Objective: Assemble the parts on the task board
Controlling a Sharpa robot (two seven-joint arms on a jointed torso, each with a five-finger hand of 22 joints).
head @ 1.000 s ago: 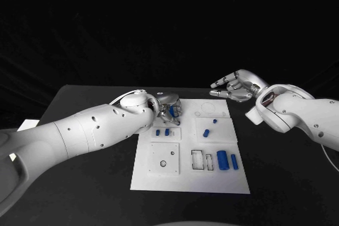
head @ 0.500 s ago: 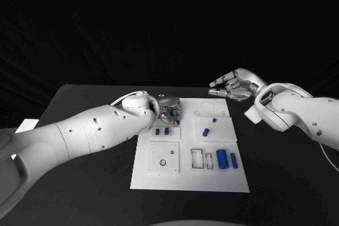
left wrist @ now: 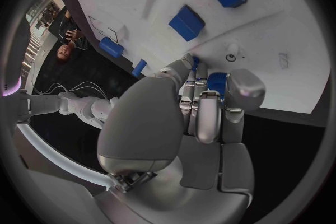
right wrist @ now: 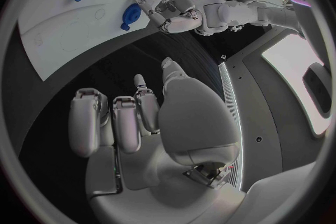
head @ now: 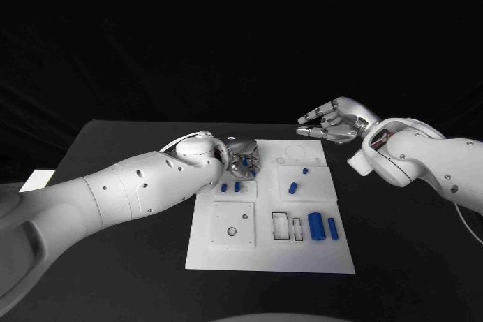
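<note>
Over the last second the left hand (head: 239, 158) has moved slightly in over the task board (head: 270, 262) and down, its fingers reaching for a blue part (left wrist: 216, 83) at the far-left corner. The right hand (head: 334, 122) hovers unchanged beyond the far edge, fingers loosely curled, holding nothing. The part is not yet lifted.

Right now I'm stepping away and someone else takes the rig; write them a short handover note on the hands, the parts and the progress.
Left hand: over the far left corner of the task board, its fingers reaching for a small blue part.
Right hand: raised beyond the board's far right corner, fingers loosely curled, holding nothing.
Parts: two small blue pieces sit left of centre, two more to their right, and two longer blue cylinders lie near the right edge.
Done: no part picked up yet.
Left: pick up and seat the part by the left hand; the rectangular slots and the square plate show no blue parts yet.
</note>
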